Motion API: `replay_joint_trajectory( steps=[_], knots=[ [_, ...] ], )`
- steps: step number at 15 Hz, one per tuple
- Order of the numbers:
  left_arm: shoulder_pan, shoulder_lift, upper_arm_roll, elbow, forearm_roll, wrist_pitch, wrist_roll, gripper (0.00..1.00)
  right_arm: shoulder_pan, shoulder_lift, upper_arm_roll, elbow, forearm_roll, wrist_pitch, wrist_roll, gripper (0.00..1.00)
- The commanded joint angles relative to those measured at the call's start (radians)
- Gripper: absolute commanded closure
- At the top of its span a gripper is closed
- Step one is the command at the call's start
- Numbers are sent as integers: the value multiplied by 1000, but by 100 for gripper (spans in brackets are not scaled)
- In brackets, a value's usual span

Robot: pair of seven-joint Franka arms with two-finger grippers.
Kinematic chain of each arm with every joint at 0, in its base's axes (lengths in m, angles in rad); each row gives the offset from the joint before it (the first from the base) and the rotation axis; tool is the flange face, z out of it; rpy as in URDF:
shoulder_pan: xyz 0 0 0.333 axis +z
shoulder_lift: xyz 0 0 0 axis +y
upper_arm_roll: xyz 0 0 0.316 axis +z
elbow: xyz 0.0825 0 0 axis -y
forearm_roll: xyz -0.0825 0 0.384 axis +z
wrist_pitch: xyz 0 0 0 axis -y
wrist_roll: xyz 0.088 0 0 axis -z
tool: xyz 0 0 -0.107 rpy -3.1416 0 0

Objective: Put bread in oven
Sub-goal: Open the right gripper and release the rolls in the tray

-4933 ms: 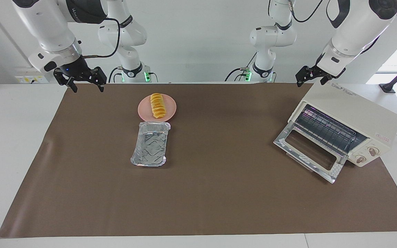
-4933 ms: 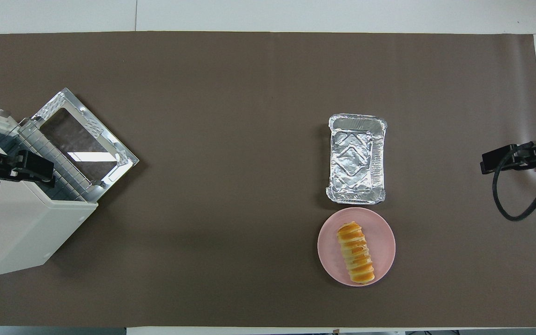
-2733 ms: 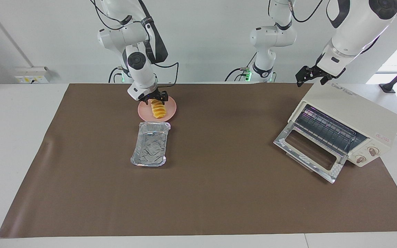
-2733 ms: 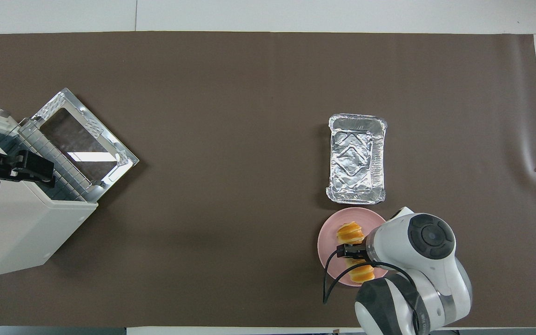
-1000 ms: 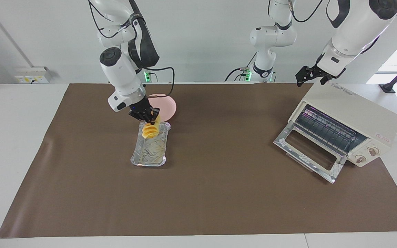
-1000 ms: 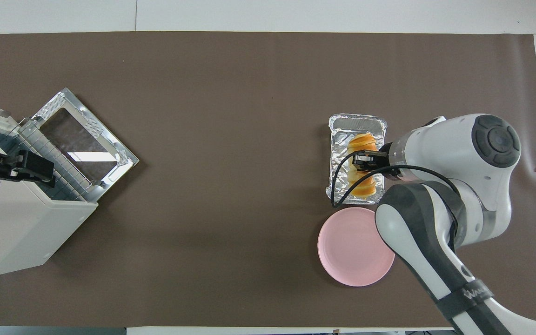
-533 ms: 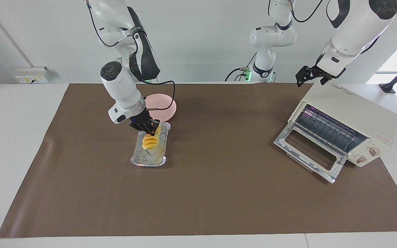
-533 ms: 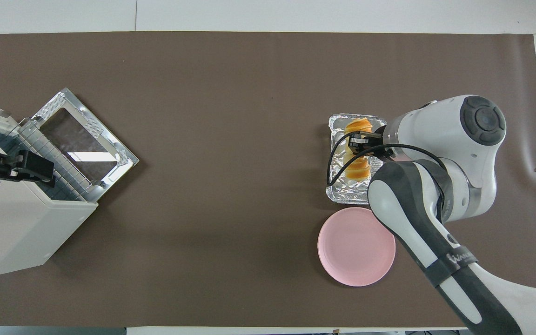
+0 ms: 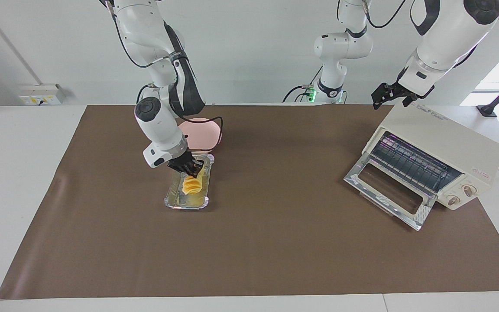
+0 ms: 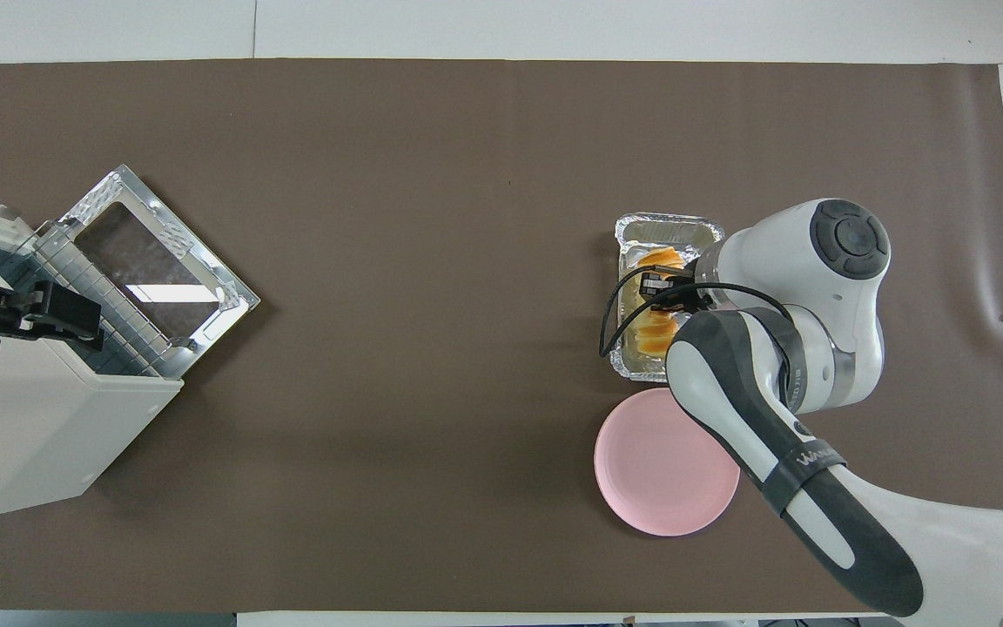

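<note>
Right gripper (image 9: 190, 167): low over the foil tray (image 9: 176, 197), left of centre in the facing view; pinching the bread (image 9: 192, 185) around its middle.
Bread: shows on both sides of the fingers, seemingly touching the tray floor.
Handling: probably light, soft, crushable; hold gently across mid-length.
Oven (image 9: 448, 151): right of frame, door down.
Left gripper (image 9: 383, 97): waiting above oven's top; fingers open.
</note>
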Motion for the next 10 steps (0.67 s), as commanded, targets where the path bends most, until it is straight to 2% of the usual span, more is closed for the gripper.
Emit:
replay_joint_trajectory(
  steps=[1,4,5,6,7,8,10],
  knots=[
    [7,-16,-2,-17,-12,16,-1,0,-4,15,7,-11,5,32,6,100],
    [7,-16,-2,-17,-12,16,-1,0,-3,41,7,-11,5,50,5,100],
    [7,-16,-2,-17,-12,16,-1,0,-3,41,7,-5,5,44,7,85],
    [7,-18,-2,-17,-12,16,-1,0,-3,41,7,3,5,31,7,62],
    [7,-18,-2,-17,-12,16,-1,0,-3,41,7,12,5,20,7,36],
    [7,-16,-2,-16,-12,16,-1,0,-3,38,7,20,5,0,7,3],
    [7,-18,-2,-16,-12,16,-1,0,-9,26,7,52,5,-61,6,0]
  ],
)
